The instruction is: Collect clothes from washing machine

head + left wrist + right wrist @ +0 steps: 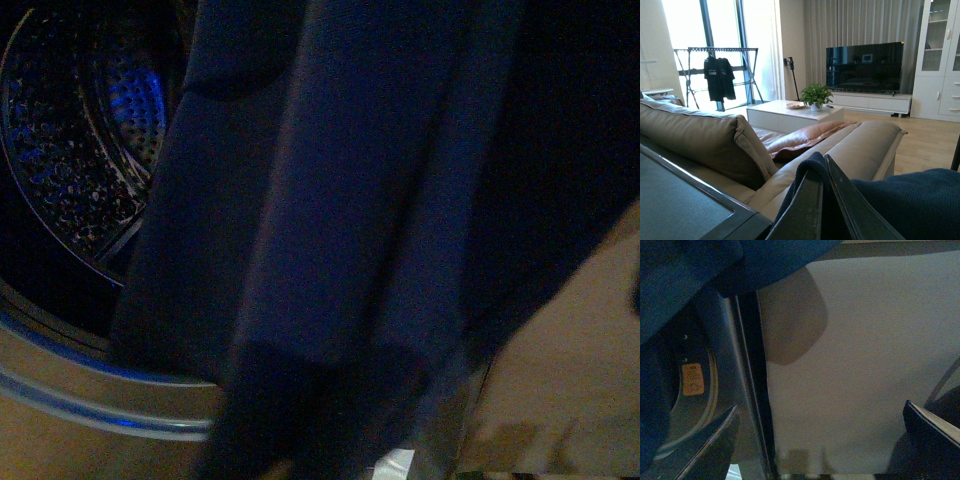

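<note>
- washing machine (95, 395): its drum (80, 150) is sitting at 9–10 o'clock in the front view. The perforated wall is showing bare, with nothing lying in the part I can see. Fabric is hiding the rest.
- clothes (340, 230): a dark navy garment is hanging in long folds from 12 down to 6 o'clock. It's covering the right side of the drum mouth and draping past the rim. It's looking lifted clear of the drum, but I can't tell where the hem is ending.
- Handling, my read: it's looking soft, limp and light, with a knit surface that's gripping well. It's going to sag and swing, so I'm favouring a pinch on a bunched fold high up, not the loose hem. Main risk is snagging on the porthole rim.
- left gripper (824, 167): the fingers are pressing together with navy knit bunching on both sides. I'm reading that as clamped on the clothes.
- right gripper (820, 410): the fingers are standing wide apart and holding nothing. The orange sticker (692, 379) on the washer front is showing near one finger.
</note>
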Controlling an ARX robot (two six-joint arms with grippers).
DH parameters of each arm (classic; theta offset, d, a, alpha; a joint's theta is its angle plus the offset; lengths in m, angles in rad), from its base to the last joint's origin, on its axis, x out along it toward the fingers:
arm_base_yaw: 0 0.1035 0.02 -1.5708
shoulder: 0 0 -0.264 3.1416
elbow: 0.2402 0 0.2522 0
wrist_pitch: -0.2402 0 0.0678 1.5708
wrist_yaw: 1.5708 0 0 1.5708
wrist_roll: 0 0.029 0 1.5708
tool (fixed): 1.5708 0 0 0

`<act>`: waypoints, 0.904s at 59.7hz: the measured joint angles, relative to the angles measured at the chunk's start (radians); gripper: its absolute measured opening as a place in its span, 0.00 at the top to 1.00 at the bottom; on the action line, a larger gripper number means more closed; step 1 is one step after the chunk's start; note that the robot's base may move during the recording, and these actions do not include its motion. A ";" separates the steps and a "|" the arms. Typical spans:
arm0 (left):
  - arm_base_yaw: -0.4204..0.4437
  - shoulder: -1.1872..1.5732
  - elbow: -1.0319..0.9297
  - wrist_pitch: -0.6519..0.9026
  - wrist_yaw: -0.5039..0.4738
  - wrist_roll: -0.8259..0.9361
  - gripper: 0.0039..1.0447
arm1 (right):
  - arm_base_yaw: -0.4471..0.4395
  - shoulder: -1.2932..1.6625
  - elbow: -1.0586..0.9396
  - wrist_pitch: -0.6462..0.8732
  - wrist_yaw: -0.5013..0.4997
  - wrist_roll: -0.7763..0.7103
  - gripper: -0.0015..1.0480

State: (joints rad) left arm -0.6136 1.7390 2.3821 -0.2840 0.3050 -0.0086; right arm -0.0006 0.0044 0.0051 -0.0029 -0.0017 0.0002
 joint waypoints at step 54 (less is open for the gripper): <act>-0.002 0.002 0.002 -0.002 0.000 0.000 0.97 | 0.113 0.730 0.299 0.734 -0.426 0.391 0.07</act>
State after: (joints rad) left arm -0.6155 1.7412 2.3836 -0.2855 0.3054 -0.0090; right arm 0.1123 0.7345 0.3042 0.7307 -0.4278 0.3916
